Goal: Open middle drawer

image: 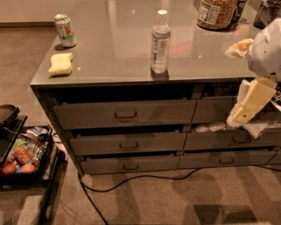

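Observation:
The middle drawer (127, 143) is the wide dark grey front in the left column, between a taller drawer (125, 114) above and a shorter one (129, 164) below. Its small metal loop handle (128, 145) sits at the centre. The front stands slightly out from the cabinet, with a dark gap along its top. My gripper (233, 117), a cream piece hanging from the white arm (265, 50), is at the right, in front of the right-hand drawers and well to the right of that handle. It touches nothing that I can make out.
On the counter top (114, 48) stand a water bottle (160, 41), a soda can (65, 30), a yellow sponge (60, 63) and a big jar (215, 13). A black cable (131, 180) runs over the carpet. A black cart with snacks (22, 160) stands at the left.

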You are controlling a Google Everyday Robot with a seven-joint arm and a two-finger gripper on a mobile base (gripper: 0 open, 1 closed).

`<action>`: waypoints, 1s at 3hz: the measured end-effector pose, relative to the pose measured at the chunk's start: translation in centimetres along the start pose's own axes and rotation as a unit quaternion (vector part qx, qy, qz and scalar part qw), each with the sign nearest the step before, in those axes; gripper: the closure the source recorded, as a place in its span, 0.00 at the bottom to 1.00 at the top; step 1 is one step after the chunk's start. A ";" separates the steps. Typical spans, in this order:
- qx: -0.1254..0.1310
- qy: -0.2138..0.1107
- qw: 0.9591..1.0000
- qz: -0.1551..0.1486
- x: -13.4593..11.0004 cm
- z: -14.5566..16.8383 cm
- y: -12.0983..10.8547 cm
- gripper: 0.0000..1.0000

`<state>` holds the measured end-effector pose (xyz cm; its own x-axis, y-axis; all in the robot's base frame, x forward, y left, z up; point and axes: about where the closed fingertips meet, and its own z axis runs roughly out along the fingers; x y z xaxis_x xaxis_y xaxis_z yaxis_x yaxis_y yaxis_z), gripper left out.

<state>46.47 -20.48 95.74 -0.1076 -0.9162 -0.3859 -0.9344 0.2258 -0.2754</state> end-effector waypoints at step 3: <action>-0.004 -0.219 0.975 -0.039 -6.7 8.6 -5.6 0.00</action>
<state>55.31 -12.78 92.30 0.1164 -0.7013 -0.7033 -0.9368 0.1577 -0.3123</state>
